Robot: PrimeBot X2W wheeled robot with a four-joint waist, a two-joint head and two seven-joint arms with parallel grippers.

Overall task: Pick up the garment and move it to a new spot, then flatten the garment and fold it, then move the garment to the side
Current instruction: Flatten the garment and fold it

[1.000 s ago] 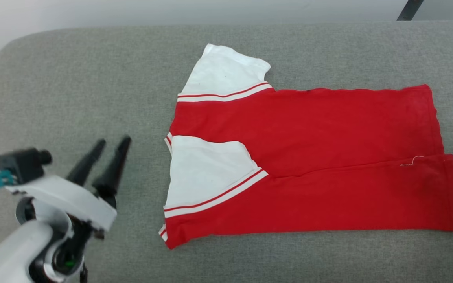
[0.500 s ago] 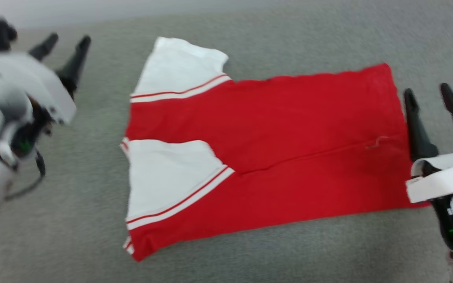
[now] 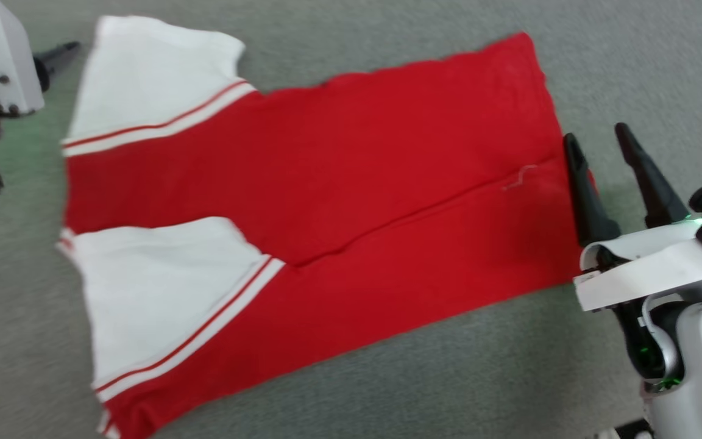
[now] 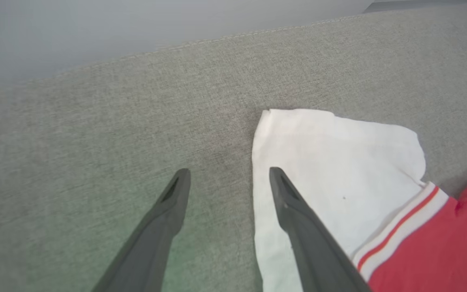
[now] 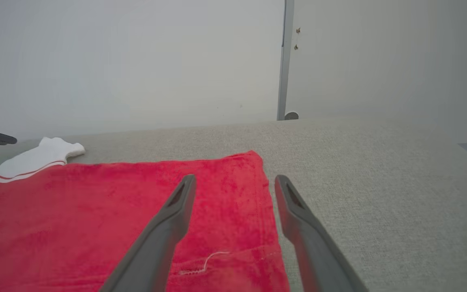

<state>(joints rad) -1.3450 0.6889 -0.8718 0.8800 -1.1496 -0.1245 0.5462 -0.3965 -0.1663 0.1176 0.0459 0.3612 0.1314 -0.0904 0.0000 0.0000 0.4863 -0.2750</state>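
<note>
On the grey cushion [image 3: 387,390] the garment [image 3: 326,201] lies flat, folded lengthwise. The right gripper [image 3: 596,134] gapes empty at its hem [image 5: 268,194]; the left wrist view shows the left gripper [image 4: 229,172] spread too, one finger [image 4: 298,215] over a sleeve [image 4: 339,154].

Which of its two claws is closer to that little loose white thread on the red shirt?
Right. The right gripper straddles the hem beside the thread; the left gripper is at the shirt's other end, by the far white sleeve.

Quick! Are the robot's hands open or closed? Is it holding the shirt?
Left gripper: open, holding nothing, at the garment edge.
Right gripper: open, holding nothing, at its other end.
</note>
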